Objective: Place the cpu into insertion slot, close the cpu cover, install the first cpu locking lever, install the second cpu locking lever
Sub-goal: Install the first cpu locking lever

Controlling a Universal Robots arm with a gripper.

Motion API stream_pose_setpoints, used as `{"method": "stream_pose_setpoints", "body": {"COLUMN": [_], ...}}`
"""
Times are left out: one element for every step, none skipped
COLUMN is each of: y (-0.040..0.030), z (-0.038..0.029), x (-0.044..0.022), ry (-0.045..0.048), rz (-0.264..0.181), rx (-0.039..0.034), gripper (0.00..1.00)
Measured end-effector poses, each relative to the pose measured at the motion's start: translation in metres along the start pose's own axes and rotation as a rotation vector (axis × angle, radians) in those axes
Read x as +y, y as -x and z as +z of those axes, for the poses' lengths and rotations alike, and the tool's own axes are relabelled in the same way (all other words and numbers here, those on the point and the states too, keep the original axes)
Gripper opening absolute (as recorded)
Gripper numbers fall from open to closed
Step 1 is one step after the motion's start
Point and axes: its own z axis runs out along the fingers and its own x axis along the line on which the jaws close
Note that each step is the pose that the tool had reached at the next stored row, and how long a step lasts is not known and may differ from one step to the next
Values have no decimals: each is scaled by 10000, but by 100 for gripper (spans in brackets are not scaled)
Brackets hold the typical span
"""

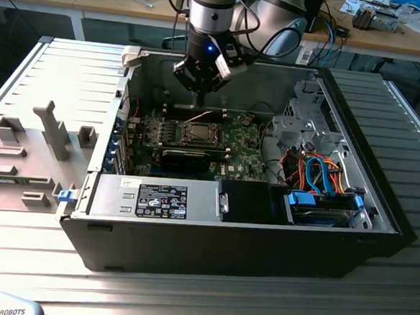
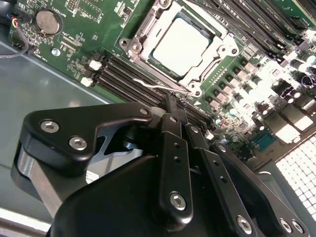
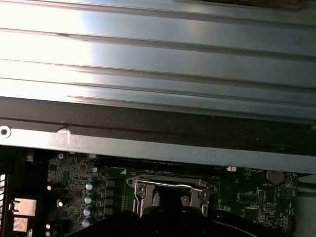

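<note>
Gripper [image 2: 170,101] fingers pressed together, nothing between them, tips hovering over a thin lever beside the insertion slot [image 2: 180,47]. The cpu [image 2: 181,45] sits in the slot, cpu cover [image 2: 143,30] apparently down around it. Arm hangs vertically into the open computer case [image 1: 380,205] on a ribbed metal table [image 1: 38,239].

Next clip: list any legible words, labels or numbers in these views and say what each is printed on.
Nothing can be quoted with confidence.
Black sticker on the silver metal power supply box: dense print and symbols, too small to read.
Green motherboard: white markings, too blurred to read in both wrist views.
Pale rounded object at the exterior view's lower left corner: lettering cut off by the edge.
</note>
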Motion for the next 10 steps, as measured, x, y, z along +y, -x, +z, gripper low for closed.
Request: {"method": "stream_pose_setpoints", "body": {"y": [6, 11, 24, 32, 38, 48, 54, 58, 68, 72], "z": [0, 0, 0, 0, 0, -1, -1, -1, -1, -1], "x": [0, -1, -2, -3, -3, -4, -5, -5, -6, -7], "ry": [-2, -3, -6, -9, -11, -15, -16, -17, -20, -20], "rz": [1, 1, 1, 1, 1, 1, 1, 1, 1, 1], "rx": [0, 0, 1, 1, 1, 1, 1, 2, 2, 2], "gripper": [11, 11, 11, 11, 11, 11, 11, 11, 11, 11]}}
